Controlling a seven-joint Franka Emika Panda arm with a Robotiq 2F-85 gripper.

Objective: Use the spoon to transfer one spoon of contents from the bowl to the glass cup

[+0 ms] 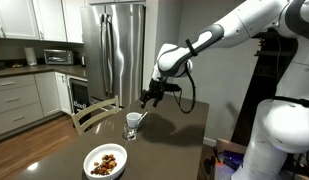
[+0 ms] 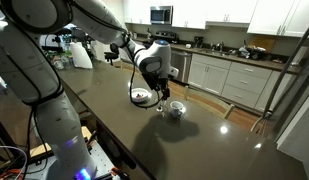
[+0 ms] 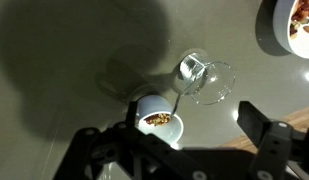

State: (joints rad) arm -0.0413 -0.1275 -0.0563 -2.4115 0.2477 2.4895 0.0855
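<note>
The white bowl (image 1: 105, 161) holds brown and tan contents (image 1: 107, 160) near the table's front edge; the wrist view shows its rim (image 3: 266, 30) at the top right. The white cup (image 1: 132, 123) stands further back, and from above (image 3: 144, 105) I see brown pieces inside it. The slim spoon (image 3: 178, 100) leans in the cup with its handle sticking out over the rim (image 1: 141, 118). My gripper (image 3: 179, 140) hangs open just above the cup and spoon handle, its fingers (image 3: 262, 128) well apart and holding nothing.
The dark table (image 1: 174, 140) carries a clear drinking glass beside the cup. A wooden chair (image 1: 92, 113) stands at the table's far side, with a steel fridge (image 1: 114, 50) and kitchen cabinets behind it.
</note>
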